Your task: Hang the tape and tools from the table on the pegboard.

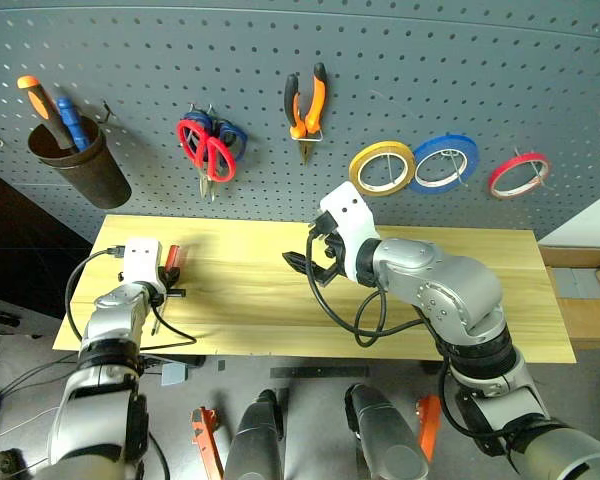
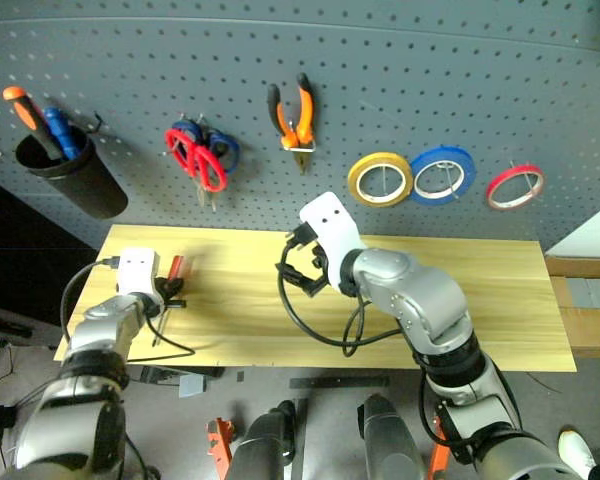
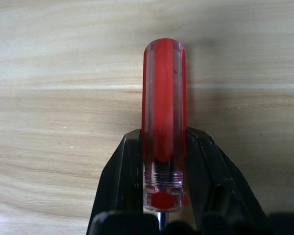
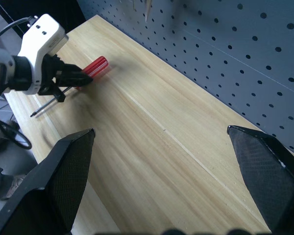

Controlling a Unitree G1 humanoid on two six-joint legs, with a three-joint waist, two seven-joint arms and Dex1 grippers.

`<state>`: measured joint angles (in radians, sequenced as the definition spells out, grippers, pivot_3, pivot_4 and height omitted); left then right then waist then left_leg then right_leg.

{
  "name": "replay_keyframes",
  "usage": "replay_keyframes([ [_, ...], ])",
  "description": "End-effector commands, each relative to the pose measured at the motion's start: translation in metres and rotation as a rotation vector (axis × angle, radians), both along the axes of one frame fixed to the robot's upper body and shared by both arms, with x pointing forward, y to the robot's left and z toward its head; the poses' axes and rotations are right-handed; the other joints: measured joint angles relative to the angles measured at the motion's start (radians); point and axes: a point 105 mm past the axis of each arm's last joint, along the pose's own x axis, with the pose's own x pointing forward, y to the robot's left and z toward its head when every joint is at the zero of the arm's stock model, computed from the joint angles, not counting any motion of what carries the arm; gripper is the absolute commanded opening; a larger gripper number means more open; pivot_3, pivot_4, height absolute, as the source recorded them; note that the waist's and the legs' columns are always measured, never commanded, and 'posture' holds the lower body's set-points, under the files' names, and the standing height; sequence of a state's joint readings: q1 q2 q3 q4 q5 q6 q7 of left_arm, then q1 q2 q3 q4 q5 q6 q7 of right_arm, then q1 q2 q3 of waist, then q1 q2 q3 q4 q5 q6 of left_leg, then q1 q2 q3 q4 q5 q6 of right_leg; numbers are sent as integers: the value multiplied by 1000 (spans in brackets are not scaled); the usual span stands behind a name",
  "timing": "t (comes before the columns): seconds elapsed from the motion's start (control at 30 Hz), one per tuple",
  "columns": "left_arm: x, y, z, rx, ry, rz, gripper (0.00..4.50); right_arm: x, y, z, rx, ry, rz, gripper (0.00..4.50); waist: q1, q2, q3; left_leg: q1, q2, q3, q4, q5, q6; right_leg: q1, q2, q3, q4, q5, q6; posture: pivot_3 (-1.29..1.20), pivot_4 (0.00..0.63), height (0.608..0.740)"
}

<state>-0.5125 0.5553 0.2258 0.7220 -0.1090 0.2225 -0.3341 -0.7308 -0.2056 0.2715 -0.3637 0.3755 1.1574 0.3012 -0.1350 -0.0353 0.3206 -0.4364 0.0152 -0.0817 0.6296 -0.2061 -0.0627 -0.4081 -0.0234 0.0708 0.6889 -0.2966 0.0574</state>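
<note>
My left gripper (image 1: pixel 169 274) is shut on the clear red handle of the screwdriver (image 3: pixel 164 88), low over the left end of the table (image 1: pixel 460 290). The screwdriver's thin shaft (image 4: pixel 46 105) sticks out behind the fingers. My right gripper (image 1: pixel 315 262) hangs open over the middle of the table with nothing between its fingers (image 4: pixel 73 161). On the pegboard (image 1: pixel 480 70) hang the yellow tape (image 1: pixel 382 167), the red-handled scissors (image 1: pixel 205 150) and the orange-and-black pliers (image 1: pixel 306 105).
A blue roll (image 1: pixel 444 162) and a thin red roll (image 1: pixel 519 174) hang to the right of the tape. Blue-handled scissors (image 1: pixel 230 135) hang behind the red ones. A dark cup (image 1: pixel 80 165) at the board's left holds an orange-handled and a blue-handled driver.
</note>
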Motion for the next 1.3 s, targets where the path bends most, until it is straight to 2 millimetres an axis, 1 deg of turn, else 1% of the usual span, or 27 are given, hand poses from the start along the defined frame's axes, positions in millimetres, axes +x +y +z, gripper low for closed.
replay_keyframes([
  [0.03, -5, -6, 51, 57, -246, -25, 846, -17, 1, 29, 34, -141, 115, 4500, 0, 0, 0, 0, 0, 0, 0, 0, 0, 0, -1, 0, 0, 0, 0, -195, 286, 740],
  [0.1, -14, -14, 74, 61, -385, -47, 846, -23, -1, 36, 26, -196, 168, 4500, -1, -1, -1, -1, -1, 0, 0, 0, 0, 0, -6, 0, -1, 0, 0, -204, 277, 740],
  [0.17, -26, -23, 92, 70, -485, -80, 846, -31, -2, 47, 47, -282, 226, 4500, -1, -1, -1, -1, -2, 0, 0, 0, 0, 0, -6, 0, -1, 0, 0, -196, 270, 740],
  [0.23, -38, -29, 100, 110, -525, -98, 846, -35, -5, 60, 75, -381, 253, 4500, -2, -2, -2, -1, -1, 1, 0, 0, 0, 0, -6, 0, -2, 0, 0, -177, 265, 740],
  [0.33, -52, -34, 113, 144, -577, -95, 846, -46, -8, 78, 139, -452, 336, 4500, -2, -2, -2, 0, -2, 1, 0, 0, 0, 0, -6, 0, -1, 0, 0, -151, 254, 740],
  [0.4, -58, -36, 122, 163, -615, -89, 846, -50, -10, 85, 162, -452, 386, 4500, -1, -4, -3, 0, -1, 1, 0, 0, 0, 0, -4, 0, -1, 0, 0, -134, 241, 740],
  [0.5, -63, -38, 141, 181, -678, -78, 846, -51, -10, 89, 155, -466, 432, 4500, 5, -7, -5, 0, -2, 1, 1, 0, 0, 0, -2, -1, 0, 0, 0, -108, 221, 740],
  [0.53, -63, -39, 148, 186, -705, -74, 846, -50, -11, 90, 155, -470, 442, 4500, 7, -7, -9, 0, -2, 1, 1, 0, 0, 0, -1, -1, 0, 0, 0, -94, 209, 740],
  [0.6, -63, -35, 169, 112, -774, -19, 846, -48, -11, 91, 152, -479, 458, 4500, 17, -8, -14, 0, -2, 1, 1, 0, -1, 0, -1, -1, 1, 0, 0, -82, 199, 740],
  [0.63, -63, -35, 183, 109, -812, -17, 846, -47, -11, 92, 147, -485, 465, 4500, 23, -9, -16, 0, -2, 0, 1, 1, -1, 0, -1, -1, 1, 0, 0, -71, 189, 740],
  [0.73, -63, -44, 218, 117, -906, -77, 846, -42, -11, 94, 140, -506, 470, 4500, 38, -13, -25, 0, -3, -1, 1, 2, -3, 0, 0, -3, 1, 0, 0, -53, 173, 740],
  [0.87, -62, -46, 244, 107, -986, -99, 846, -36, -11, 97, 140, -525, 466, 4500, 50, -13, -35, 0, -3, 0, 1, 2, -4, 0, 0, -3, 1, 0, 0, -46, 163, 740],
  [0.93, -64, -44, 272, 98, -1065, -97, 846, -34, -11, 99, 139, -538, 466, 4500, 52, -14, -38, 0, -4, 0, 0, 4, -6, 0, 0, -3, 1, 0, 0, -45, 158, 740],
  [0.97, -65, -42, 281, 93, -1092, -94, 846, -34, -10, 99, 139, -543, 466, 4500, 54, -14, -38, 0, -4, -1, 0, 4, -8, 0, 0, -4, 1, 0, 0, -45, 156, 740],
  [1.0, -64, -36, 293, 74, -1120, -80, 846, -33, -10, 101, 140, -549, 465, 4500, 54, -15, -39, 0, -5, -2, 1, 5, -9, 0, 1, -5, 1, 0, 0, -46, 153, 740],
  [1.1, -56, -24, 314, 63, -1164, -66, 846, -32, -8, 104, 150, -564, 460, 4500, 54, -14, -43, 0, -5, -2, 1, 7, -11, 0, 2, -6, 3, 1, -1, -52, 150, 740],
  [1.17, -49, -21, 324, 81, -1182, -79, 846, -30, -4, 107, 159, -573, 455, 4500, 52, -14, -47, 0, -5, -2, 0, 7, -12, 0, 2, -6, 3, 1, -1, -60, 149, 740],
  [1.23, -40, -21, 330, 96, -1194, -99, 846, -28, 2, 110, 166, -588, 450, 4500, 51, -14, -50, 1, -5, -2, 0, 7, -12, 0, 2, -6, 3, 1, -1, -68, 151, 740],
  [1.3, -33, -22, 331, 110, -1201, -109, 846, -26, 6, 112, 175, -597, 445, 4500, 51, -15, -51, 1, -5, -2, 0, 7, -12, 0, 2, -6, 4, 1, -1, -72, 149, 740],
])
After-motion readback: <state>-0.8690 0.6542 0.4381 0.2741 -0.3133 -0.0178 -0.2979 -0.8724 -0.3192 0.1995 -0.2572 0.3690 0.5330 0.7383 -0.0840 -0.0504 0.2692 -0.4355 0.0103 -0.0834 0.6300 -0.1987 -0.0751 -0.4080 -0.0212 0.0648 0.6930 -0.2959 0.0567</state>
